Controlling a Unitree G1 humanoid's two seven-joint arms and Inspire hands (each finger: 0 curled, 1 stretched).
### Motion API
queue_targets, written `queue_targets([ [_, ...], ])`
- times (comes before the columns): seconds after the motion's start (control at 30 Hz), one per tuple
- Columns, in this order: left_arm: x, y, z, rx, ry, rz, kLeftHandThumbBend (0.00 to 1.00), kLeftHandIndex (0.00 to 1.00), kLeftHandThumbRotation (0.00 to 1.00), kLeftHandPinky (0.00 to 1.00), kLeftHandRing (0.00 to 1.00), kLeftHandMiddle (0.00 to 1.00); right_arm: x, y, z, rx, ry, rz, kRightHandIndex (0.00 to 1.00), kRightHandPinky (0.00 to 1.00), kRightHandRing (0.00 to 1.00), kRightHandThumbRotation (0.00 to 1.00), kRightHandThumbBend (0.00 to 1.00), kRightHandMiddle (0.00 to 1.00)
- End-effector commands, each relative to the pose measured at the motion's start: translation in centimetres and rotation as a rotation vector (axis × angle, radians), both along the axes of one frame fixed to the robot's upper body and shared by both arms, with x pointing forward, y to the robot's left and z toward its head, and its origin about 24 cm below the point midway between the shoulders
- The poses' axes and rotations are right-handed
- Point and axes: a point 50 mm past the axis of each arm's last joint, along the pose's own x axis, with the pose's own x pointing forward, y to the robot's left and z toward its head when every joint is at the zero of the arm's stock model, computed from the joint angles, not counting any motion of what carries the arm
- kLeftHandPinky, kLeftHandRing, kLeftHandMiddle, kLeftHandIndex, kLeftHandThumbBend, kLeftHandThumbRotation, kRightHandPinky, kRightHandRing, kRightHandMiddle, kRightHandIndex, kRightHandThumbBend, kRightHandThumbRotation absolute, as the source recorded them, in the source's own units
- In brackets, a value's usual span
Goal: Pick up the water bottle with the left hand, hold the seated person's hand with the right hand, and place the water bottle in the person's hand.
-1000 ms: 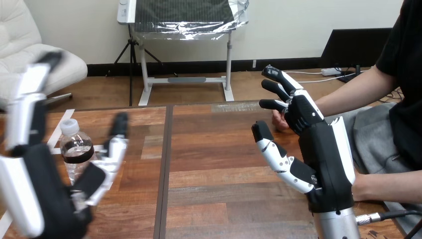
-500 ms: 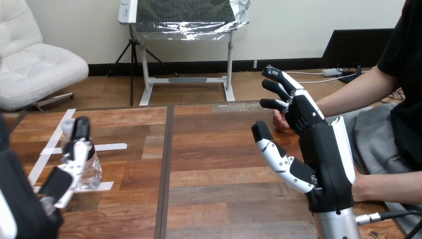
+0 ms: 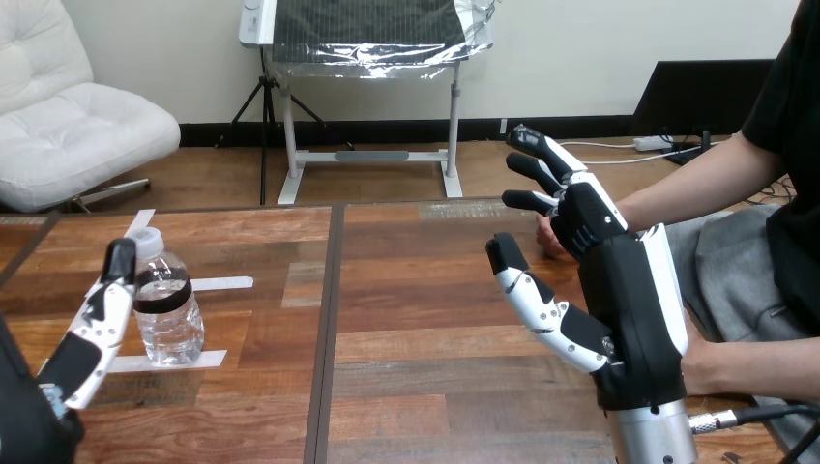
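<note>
Clear plastic marks the water bottle, which is seen standing upright on the desk at its left side, among strips of white tape. Nothing of the task is judged complete: the bottle is not lifted, the person's hand is not clasped, and the handover is left. The left hand is held open, a straight finger just beside the bottle; contact cannot be told. The right hand is spread wide and empty, in front of the person's hand.
</note>
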Motion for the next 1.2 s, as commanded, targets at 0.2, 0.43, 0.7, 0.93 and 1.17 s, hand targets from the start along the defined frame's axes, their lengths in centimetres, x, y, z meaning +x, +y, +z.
queue_targets([
  [0.2, 1.8, 1.5, -0.4, 0.095, 0.123, -0.02, 0.74, 0.91, 0.61, 0.9, 0.92, 0.92, 1.3, 0.3, 1.6, 0.003, -0.075, 0.012, 0.85, 0.73, 0.86, 0.28, 0.36, 0.91],
  [0.43, 2.7, 2.3, -0.8, 0.144, 0.211, -0.03, 0.75, 0.9, 0.69, 0.89, 0.9, 0.91, 1.4, 0.3, 1.7, 0.003, -0.074, 0.01, 0.84, 0.72, 0.85, 0.29, 0.36, 0.91],
  [0.7, 4.2, 3.1, -1.2, 0.185, 0.304, -0.064, 0.77, 0.89, 0.77, 0.89, 0.88, 0.89, 1.6, 0.3, 1.7, 0.0, -0.078, 0.016, 0.84, 0.72, 0.85, 0.32, 0.37, 0.9],
  [0.93, 5.1, 3.2, -1.5, 0.144, 0.34, -0.098, 0.82, 0.88, 0.79, 0.89, 0.88, 0.89, 1.7, 0.3, 1.7, -0.011, -0.084, 0.024, 0.84, 0.72, 0.85, 0.33, 0.37, 0.9],
  [1.17, 5.9, 3.3, -1.8, 0.019, 0.379, -0.158, 0.88, 0.89, 0.76, 0.89, 0.88, 0.9, 1.8, 0.2, 1.7, -0.022, -0.083, 0.023, 0.84, 0.73, 0.85, 0.34, 0.37, 0.9],
])
